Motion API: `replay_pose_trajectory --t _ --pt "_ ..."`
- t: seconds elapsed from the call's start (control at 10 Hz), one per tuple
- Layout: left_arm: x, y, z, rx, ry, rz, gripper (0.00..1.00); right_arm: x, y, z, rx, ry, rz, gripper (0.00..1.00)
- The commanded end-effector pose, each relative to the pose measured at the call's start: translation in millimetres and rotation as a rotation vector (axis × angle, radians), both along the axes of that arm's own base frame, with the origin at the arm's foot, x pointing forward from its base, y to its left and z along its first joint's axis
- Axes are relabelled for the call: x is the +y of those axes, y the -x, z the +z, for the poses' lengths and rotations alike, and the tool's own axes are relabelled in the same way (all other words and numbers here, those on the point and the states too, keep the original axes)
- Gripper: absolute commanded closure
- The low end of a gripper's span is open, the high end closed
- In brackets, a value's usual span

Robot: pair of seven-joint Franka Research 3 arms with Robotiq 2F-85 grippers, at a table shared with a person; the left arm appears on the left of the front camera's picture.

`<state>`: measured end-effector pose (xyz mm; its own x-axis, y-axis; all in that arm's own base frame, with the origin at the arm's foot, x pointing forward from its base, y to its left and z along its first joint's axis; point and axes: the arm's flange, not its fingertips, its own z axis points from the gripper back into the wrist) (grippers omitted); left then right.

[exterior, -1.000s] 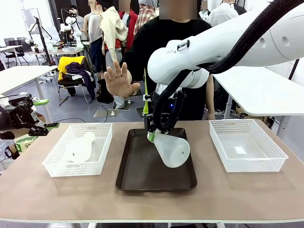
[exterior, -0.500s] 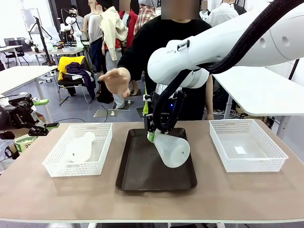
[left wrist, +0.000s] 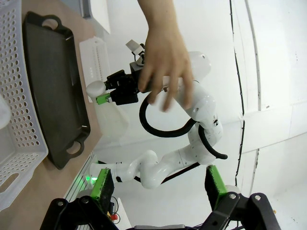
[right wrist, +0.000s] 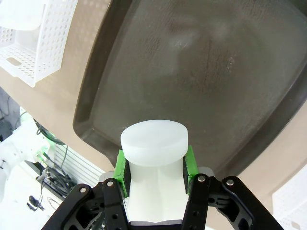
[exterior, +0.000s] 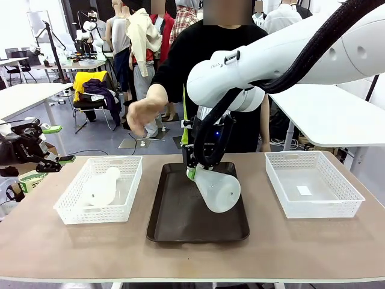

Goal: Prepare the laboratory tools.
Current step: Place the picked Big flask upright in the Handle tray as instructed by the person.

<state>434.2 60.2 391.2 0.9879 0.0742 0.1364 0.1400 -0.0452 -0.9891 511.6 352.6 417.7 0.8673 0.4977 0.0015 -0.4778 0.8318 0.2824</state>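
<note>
Spread across a light brown table (exterior: 60,253): a dark brown handled tray (exterior: 174,223) in the middle, flanked by a white mesh basket (exterior: 96,215) on the left and a second white mesh basket (exterior: 319,211) on the right. Lying on its side in the left basket, a translucent whitish conical flask (exterior: 101,185). Hanging tilted over the tray, neck up and wide base low, held well above the tray floor, a second flask of the same kind (exterior: 218,189). Pinched at the neck between the green pads of the right gripper (exterior: 191,173). Parked at the table's left edge, fingers spread and holding nothing, the left gripper (exterior: 55,144). Beyond the far edge, raised above the left basket and touching nothing, a person's hand (exterior: 142,114). Judged mid-step: setting the first flask onto the tray. Next, probably: tip it upright, lower it squarely onto its base, then release; afterwards, fetch the flask from the left basket.
</note>
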Motion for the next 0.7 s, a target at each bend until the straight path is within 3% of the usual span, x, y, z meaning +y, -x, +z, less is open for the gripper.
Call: replay_pose_trajectory --t 0.0,0.6 --pt "1.4 0.5 1.9 -0.008 0.001 0.002 0.00 0.2 0.5 -1.6 -0.003 -0.002 -0.002 1.00" --pt "1.4 0.5 1.9 -0.008 0.001 0.002 0.00 0.2 0.5 -1.6 -0.003 -0.002 -0.002 1.00"
